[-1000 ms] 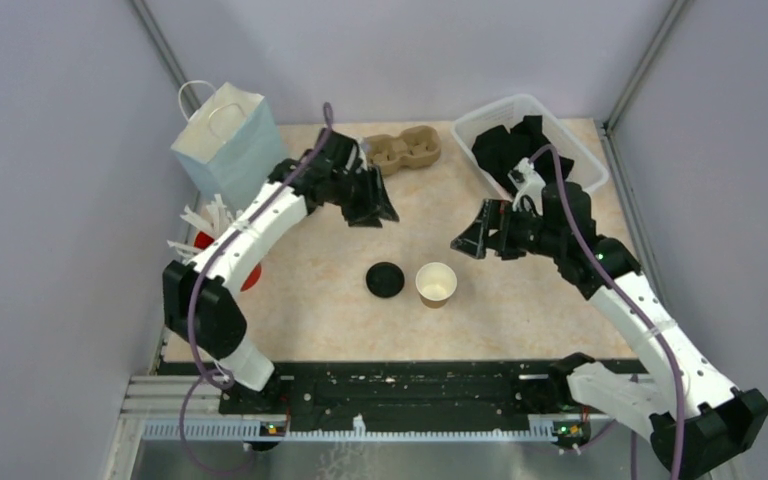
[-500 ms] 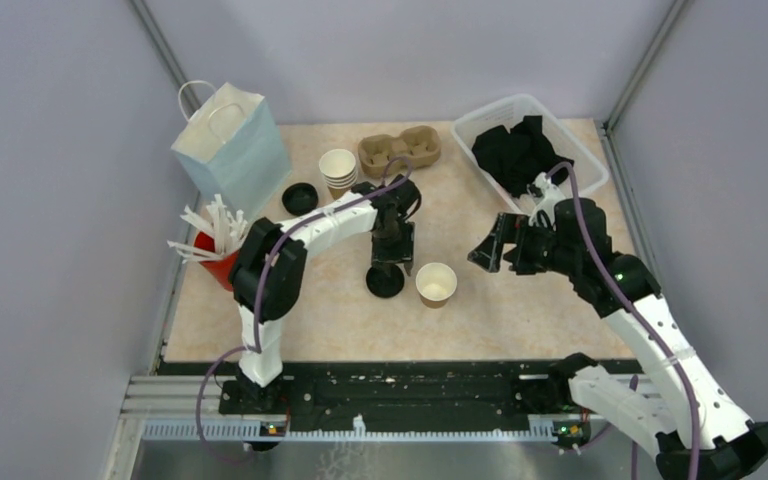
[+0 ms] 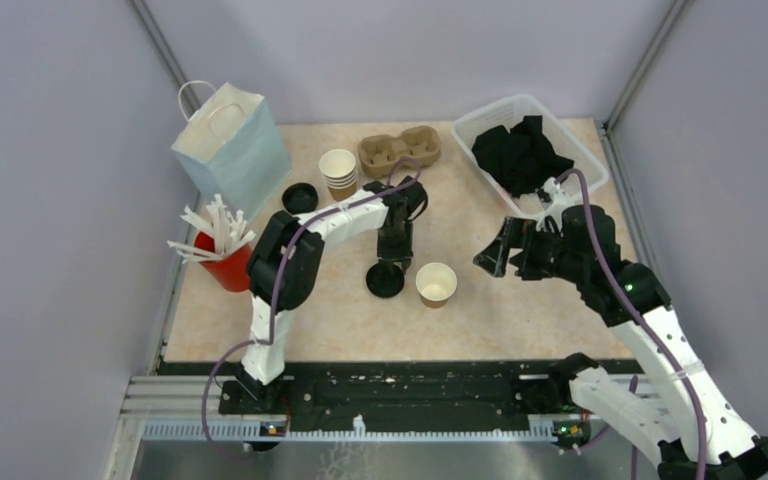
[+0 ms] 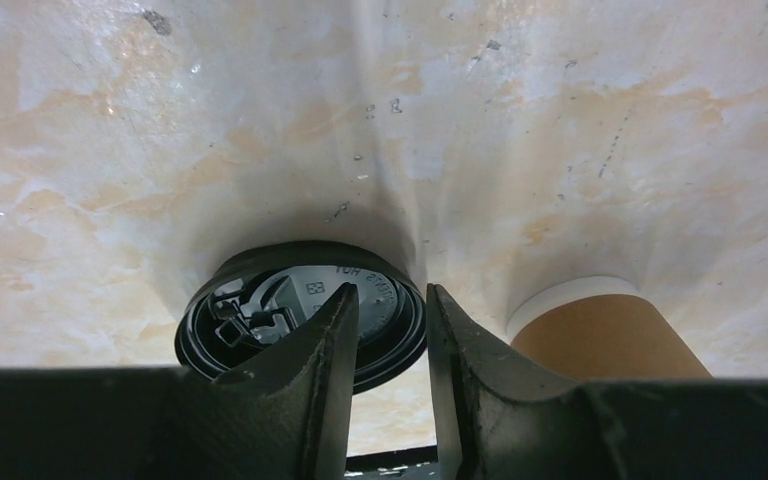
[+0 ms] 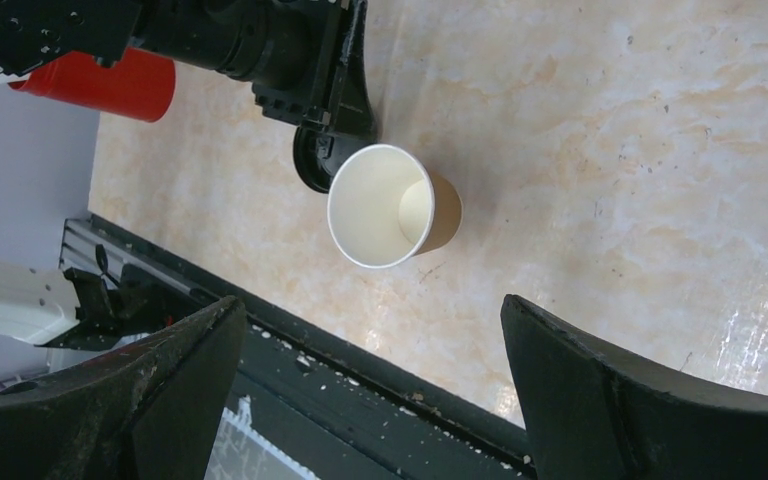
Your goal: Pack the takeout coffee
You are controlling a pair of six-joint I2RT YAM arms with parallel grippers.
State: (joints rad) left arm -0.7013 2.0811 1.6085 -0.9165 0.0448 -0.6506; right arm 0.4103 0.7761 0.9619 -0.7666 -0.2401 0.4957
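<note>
An open kraft paper cup (image 3: 436, 284), white inside, stands upright mid-table, also in the left wrist view (image 4: 610, 335) and the right wrist view (image 5: 392, 207). Just to its left a black lid (image 3: 384, 283) lies flat on the table (image 4: 250, 305). My left gripper (image 3: 393, 258) points down at the lid's cup-side rim (image 4: 390, 292). Its jaws are narrowly parted, one finger over the lid and the other outside the rim, with a gap still showing. My right gripper (image 3: 493, 256) hangs wide open to the right of the cup (image 5: 372, 310), holding nothing.
A stack of paper cups (image 3: 338, 168) and a second black lid (image 3: 299, 197) sit at the back left. To their right is a cardboard carrier (image 3: 400, 150). A pale blue paper bag (image 3: 230, 150), a red cup of sticks (image 3: 225, 265) and a white bin (image 3: 585, 150) line the edges.
My left arm came almost straight down onto the black lid, and its jaws have narrowed around the rim. The right arm drew back slightly to the right, still open.
</note>
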